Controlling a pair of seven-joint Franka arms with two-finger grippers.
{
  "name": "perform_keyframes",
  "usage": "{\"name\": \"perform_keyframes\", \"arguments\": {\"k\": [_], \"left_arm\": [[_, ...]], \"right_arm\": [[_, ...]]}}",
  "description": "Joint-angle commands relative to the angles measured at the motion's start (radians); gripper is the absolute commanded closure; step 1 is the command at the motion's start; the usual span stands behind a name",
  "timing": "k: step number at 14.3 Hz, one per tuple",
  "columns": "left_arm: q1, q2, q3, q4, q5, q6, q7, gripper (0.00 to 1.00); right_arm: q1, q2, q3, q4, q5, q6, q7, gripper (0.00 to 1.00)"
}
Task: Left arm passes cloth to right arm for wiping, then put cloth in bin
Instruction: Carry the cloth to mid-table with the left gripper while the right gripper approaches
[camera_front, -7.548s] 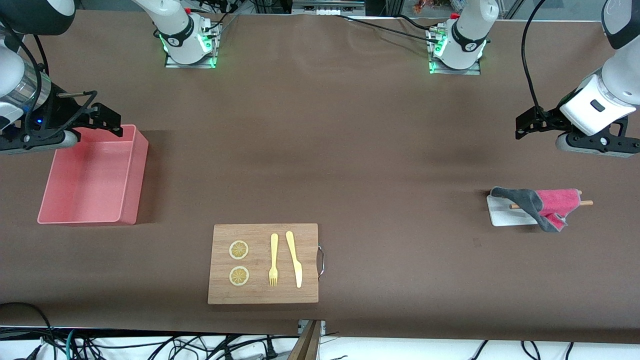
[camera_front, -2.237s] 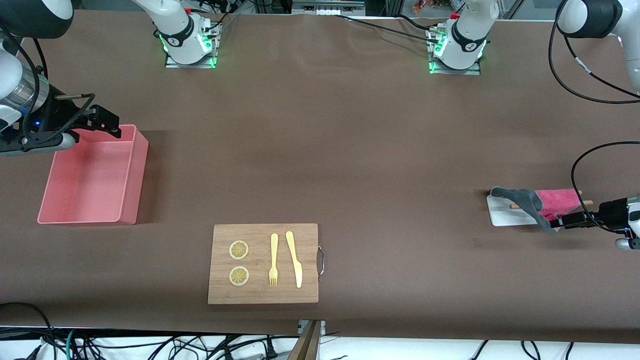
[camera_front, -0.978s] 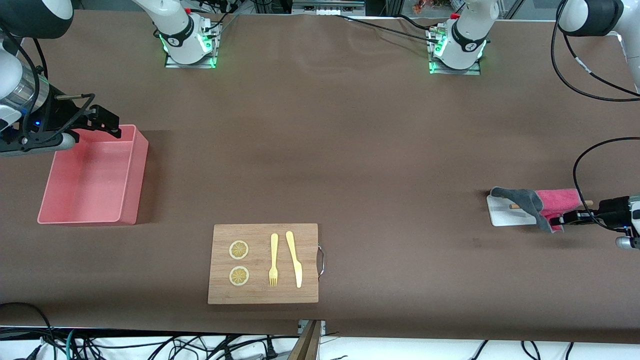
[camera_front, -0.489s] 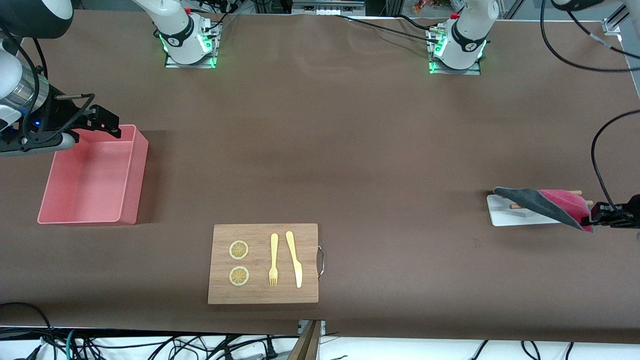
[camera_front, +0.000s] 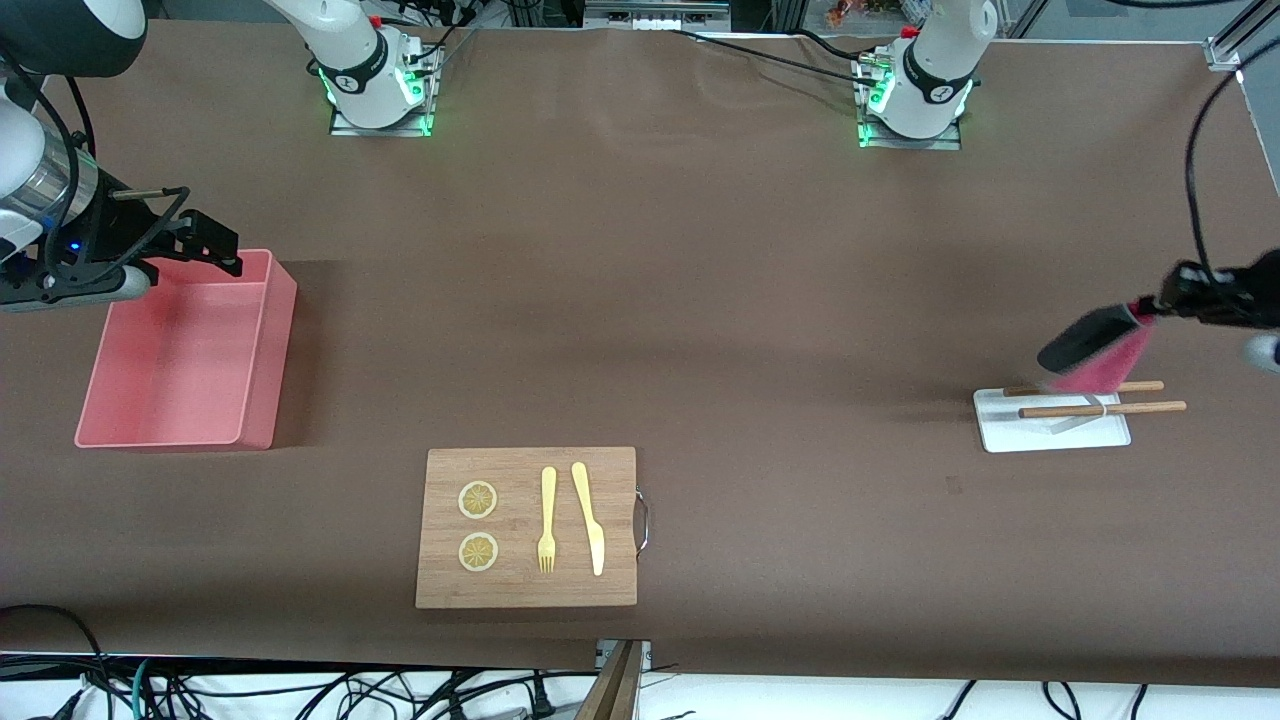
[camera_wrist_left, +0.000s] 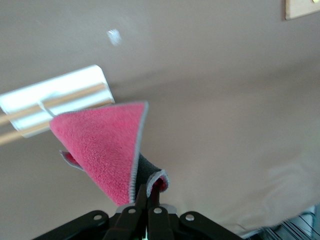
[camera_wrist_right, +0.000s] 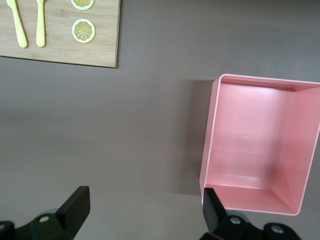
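Landmark throughout: the cutting board (camera_front: 527, 527), nearest the front camera, carrying two lemon slices (camera_front: 478, 499), a yellow fork (camera_front: 547, 518) and a yellow knife (camera_front: 589, 516)

Farther from the camera than the board, toward the left arm's end of the worktop (camera_front: 640, 300): a small white tray (camera_front: 1010, 432) with a pair of wooden chopsticks (camera_front: 1100, 408) across it. Above that tray, the cloth (camera_front: 1097, 345), off the worktop and hanging free, pink face and dark grey face both showing. Left hand (camera_front: 1150, 307) clamped tight on one corner of the cloth, seen plainly in the left wrist view as fingers (camera_wrist_left: 141, 197) pinched on the folded edge (camera_wrist_left: 105, 147)

Farther than the board again, toward the right arm's end: the bin (camera_front: 262, 345), salmon pink, nothing in it. Right hand (camera_front: 215, 243) over the bin's rim, fingers spread wide and holding nothing, waiting

Judged progress: only the pick-up done. Left to do: carrying the cloth across toward the board's middle ground, handing it to the right hand, wiping, then dropping it in the bin. A long gap between the two hands, so the handover looks some way off

Worktop covered in plain brown sheeting, slightly creased. Both arm bases (camera_front: 378, 80) bolted at the edge farthest from the board, lit green. Cables (camera_front: 300, 690) trailing under the near edge
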Motion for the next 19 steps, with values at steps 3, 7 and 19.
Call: {"name": "perform_keyframes", "arguments": {"k": [3, 7, 19], "left_arm": [[-0.279, -0.089, 0.008, -0.025, 0.016, -0.105, -0.239, 1.0], [-0.615, -0.101, 0.014, -0.014, -0.012, -0.074, -0.53, 1.0], [-0.806, 0.07, 0.011, -0.024, -0.328, 0.765, -1.041, 1.0]], "right_arm": [[-0.011, 0.01, 0.007, 0.021, -0.004, -0.006, -0.007, 0.0], [-0.015, 0.018, -0.022, 0.024, 0.053, -0.012, -0.009, 0.0], [0.014, 0.004, -0.002, 0.024, 0.15, -0.171, -0.29, 0.0]]}}
